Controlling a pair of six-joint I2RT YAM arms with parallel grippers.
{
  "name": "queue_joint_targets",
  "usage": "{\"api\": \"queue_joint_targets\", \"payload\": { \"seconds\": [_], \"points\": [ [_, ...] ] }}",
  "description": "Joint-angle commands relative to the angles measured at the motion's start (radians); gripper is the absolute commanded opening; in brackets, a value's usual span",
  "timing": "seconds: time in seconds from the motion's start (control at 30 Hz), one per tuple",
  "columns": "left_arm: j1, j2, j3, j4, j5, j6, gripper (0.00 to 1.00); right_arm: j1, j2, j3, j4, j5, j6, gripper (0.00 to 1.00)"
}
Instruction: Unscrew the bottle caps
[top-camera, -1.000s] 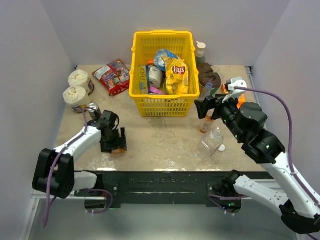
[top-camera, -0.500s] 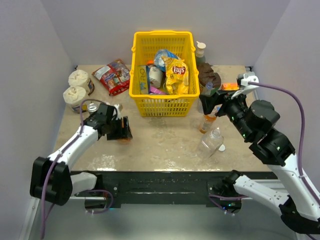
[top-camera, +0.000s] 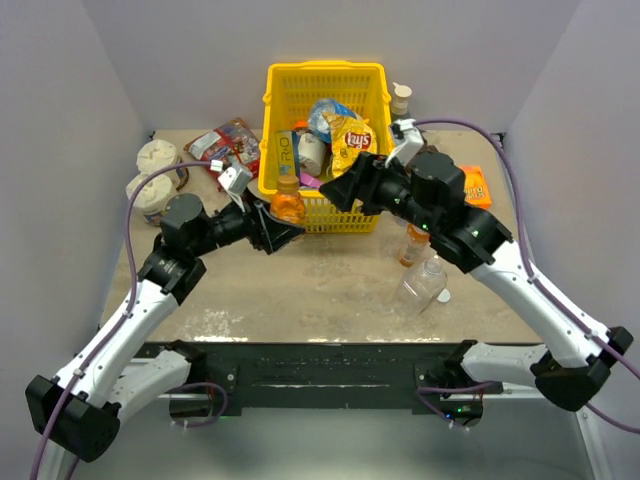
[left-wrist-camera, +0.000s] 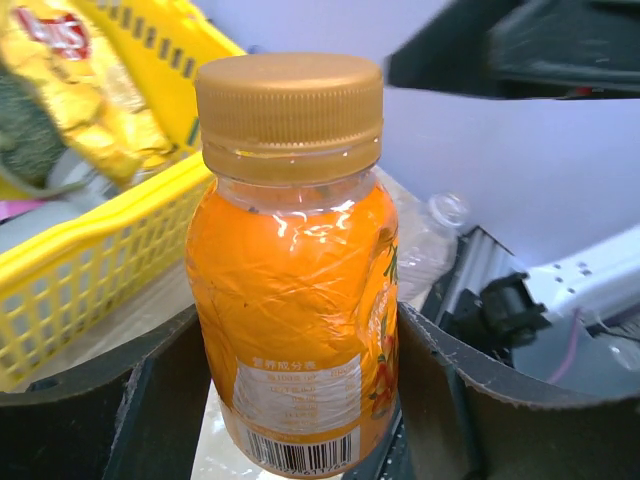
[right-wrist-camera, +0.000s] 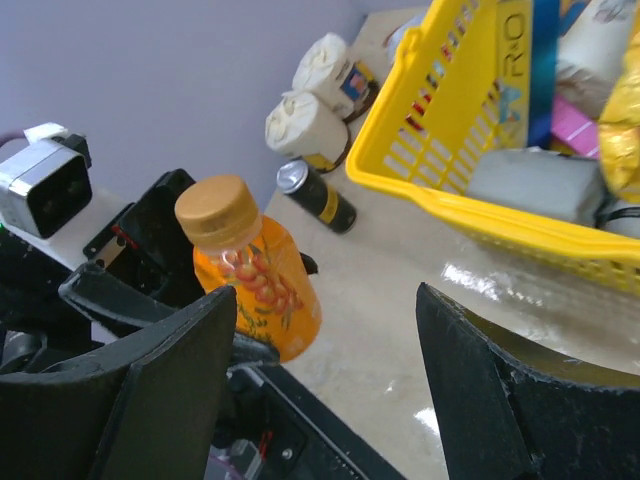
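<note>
My left gripper (left-wrist-camera: 300, 405) is shut on the lower body of a small orange juice bottle (left-wrist-camera: 295, 300), which it holds upright in the air. The bottle's orange-gold cap (left-wrist-camera: 290, 115) is on. From above, the bottle (top-camera: 288, 208) hangs just in front of the yellow basket. My right gripper (top-camera: 340, 192) stands open a little to the bottle's right, apart from it. In the right wrist view the bottle (right-wrist-camera: 268, 290) and its cap (right-wrist-camera: 213, 210) sit left of the gap in the right gripper (right-wrist-camera: 325, 300). A tall bottle with an orange label (top-camera: 412, 244) stands beside a clear bottle (top-camera: 422, 283) standing up.
The yellow basket (top-camera: 372, 212) holds snack bags and stands at the back middle. Two white crinkle-topped tubs (top-camera: 152, 192) and a red snack packet (top-camera: 226, 152) are at the back left. A dark can (right-wrist-camera: 320, 196) stands near the tubs. A small white cap (top-camera: 443, 296) lies by the clear bottle.
My left arm has lifted the juice bottle off the front-left of the table and carried it up in front of the basket. My right arm has swung left towards it, its jaws narrowing.
</note>
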Motion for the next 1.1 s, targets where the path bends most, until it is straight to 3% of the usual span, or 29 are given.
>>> {"api": "queue_joint_targets", "payload": {
  "seconds": [0.0, 0.33, 0.67, 0.77, 1.07],
  "points": [
    [-0.011, 0.016, -0.048, 0.176, 0.188, -0.108, 0.51, 0.055, 0.055, 0.133, 0.033, -0.046, 0.028, 0.77],
    [-0.014, 0.001, -0.081, 0.200, 0.234, -0.124, 0.51, 0.134, 0.208, 0.260, -0.037, -0.006, -0.026, 0.74],
    [-0.016, -0.018, -0.099, 0.206, 0.223, -0.147, 0.50, 0.184, 0.261, 0.322, -0.122, 0.053, -0.084, 0.68],
    [-0.016, -0.021, -0.098, 0.198, 0.223, -0.145, 0.50, 0.190, 0.261, 0.316, -0.111, 0.059, -0.087, 0.51],
    [-0.016, -0.030, -0.090, 0.196, 0.248, -0.141, 0.48, 0.191, 0.251, 0.277, -0.067, 0.020, -0.112, 0.20]
  ]
}}
